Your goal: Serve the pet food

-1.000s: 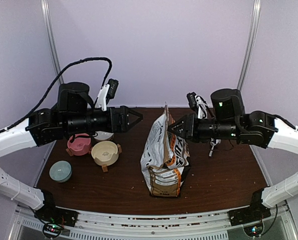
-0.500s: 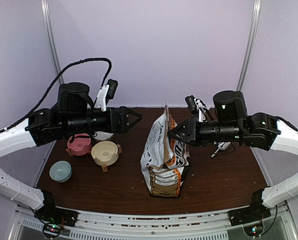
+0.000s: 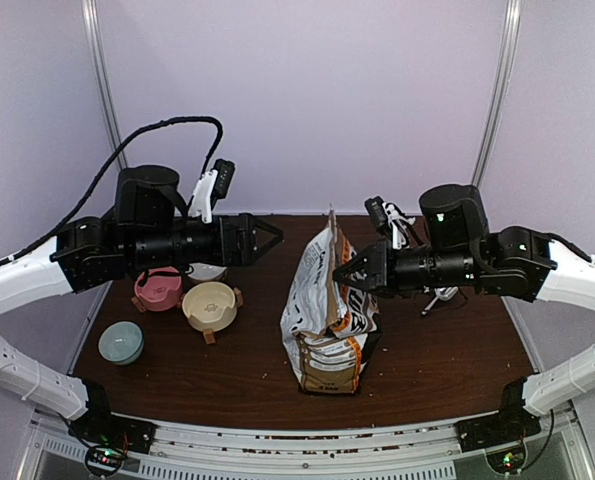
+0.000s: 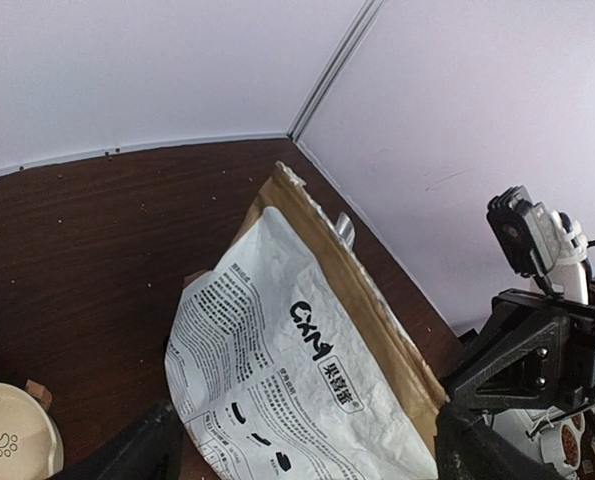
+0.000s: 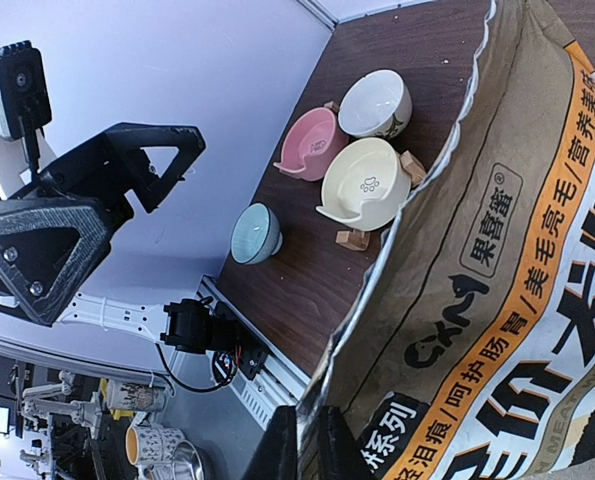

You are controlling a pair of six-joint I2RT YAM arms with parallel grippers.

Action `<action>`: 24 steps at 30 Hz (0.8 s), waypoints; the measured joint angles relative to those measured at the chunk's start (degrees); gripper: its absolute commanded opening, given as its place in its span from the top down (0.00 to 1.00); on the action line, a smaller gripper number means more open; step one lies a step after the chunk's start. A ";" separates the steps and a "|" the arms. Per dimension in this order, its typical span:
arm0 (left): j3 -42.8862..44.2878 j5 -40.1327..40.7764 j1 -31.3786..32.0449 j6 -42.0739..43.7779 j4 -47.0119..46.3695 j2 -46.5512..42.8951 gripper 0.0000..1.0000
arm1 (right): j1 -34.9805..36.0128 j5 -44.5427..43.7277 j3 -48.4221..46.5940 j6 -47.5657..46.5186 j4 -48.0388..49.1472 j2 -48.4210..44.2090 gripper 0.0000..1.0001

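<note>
One brown-and-white paper bag point(image 3: 327, 320) printed "CXM" stands upright near the middle of the counter point(image 3: 437, 350), its torn mouth open at the top. It sits squarely between the two arms, blocking the straight line from the right hand point(image 3: 341, 273) to the bowls. A silver piece point(image 4: 344, 229) lies on the counter to the right of the bag. There are four bowls, all on the counter's left part, well apart from the bag. The pink bowl point(image 3: 157, 291) and the cream bowl point(image 3: 210, 303), which has wooden feet, are side by side. The white bowl point(image 3: 208, 271) is just behind them, partly under the left forearm, and the blue-grey bowl point(image 3: 121, 342) sits alone nearer the front. The left hand point(image 3: 277, 235) hangs above the counter with its fingers spread wide, holding nothing. The right hand is at the bag's upper rim. Its fingers point(image 5: 283, 445) are close together with a thin gap that the rim runs into, and I cannot tell whether they pinch it. No view looks into the bag, so the pet food cannot be placed for certain. A line of brown crumbs point(image 3: 317, 437) lies along the near rail.
</note>
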State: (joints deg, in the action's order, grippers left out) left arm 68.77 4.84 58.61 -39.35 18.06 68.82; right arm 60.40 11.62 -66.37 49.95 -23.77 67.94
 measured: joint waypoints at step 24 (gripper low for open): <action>0.00 0.44 0.00 -0.04 0.02 0.00 0.09 | 1.25 0.15 1.20 1.07 -0.02 -0.33 0.90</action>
State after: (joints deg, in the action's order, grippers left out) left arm 68.77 5.28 58.61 -39.40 18.09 68.82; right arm 61.65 11.77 -65.17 51.03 -23.79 67.61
